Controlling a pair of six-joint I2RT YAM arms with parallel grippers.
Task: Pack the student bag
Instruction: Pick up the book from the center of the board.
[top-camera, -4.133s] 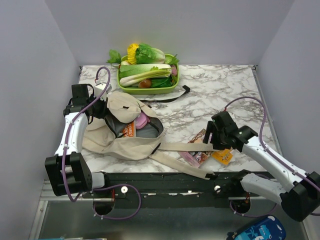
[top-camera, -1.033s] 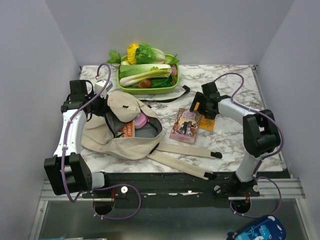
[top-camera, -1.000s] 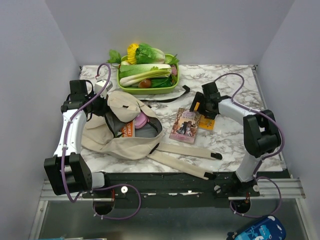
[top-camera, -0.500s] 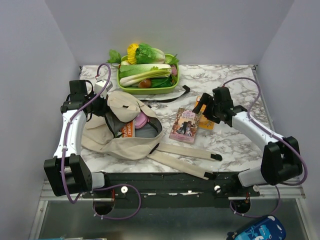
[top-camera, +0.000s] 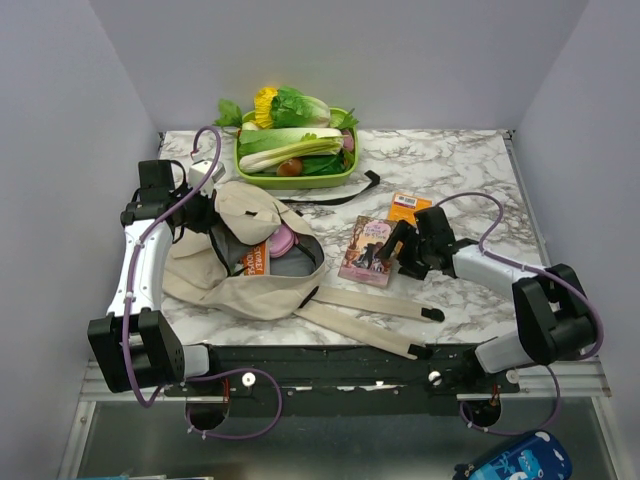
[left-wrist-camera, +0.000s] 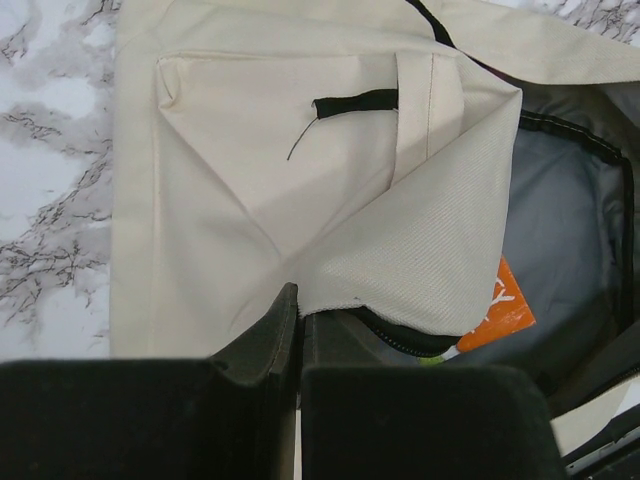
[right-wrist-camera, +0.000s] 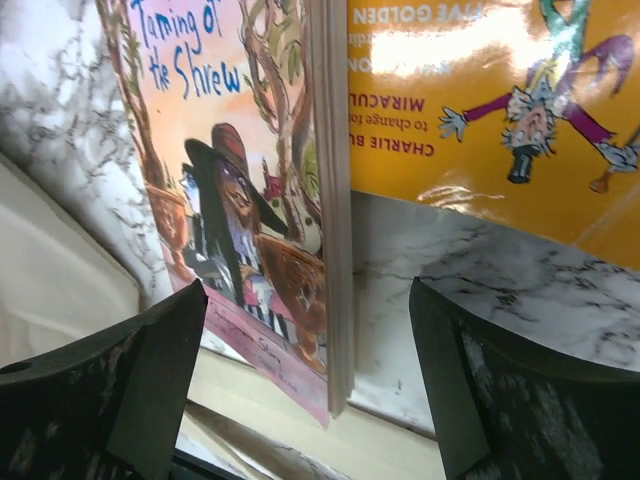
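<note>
The student bag (top-camera: 235, 275) lies on the left side of the marble tabletop (top-camera: 460, 170). Its mouth is open and its long straps (top-camera: 368, 299) flop out flat toward the middle. It is soft cream cloth, light and saggy, so I think it will fold and slump when pulled. The best place to hold looks like the thick stitched rim by the zipper. The left gripper (left-wrist-camera: 299, 316) does just that: its jaws are pinched tight on the rim. The lining inside is dark grey and smooth. The right gripper (right-wrist-camera: 310, 390) has its jaws wide open around the edge of a thin, shiny storybook (right-wrist-camera: 230, 200). A glossy yellow book (right-wrist-camera: 480, 110) lies beside it. Both look flat and stiff.
</note>
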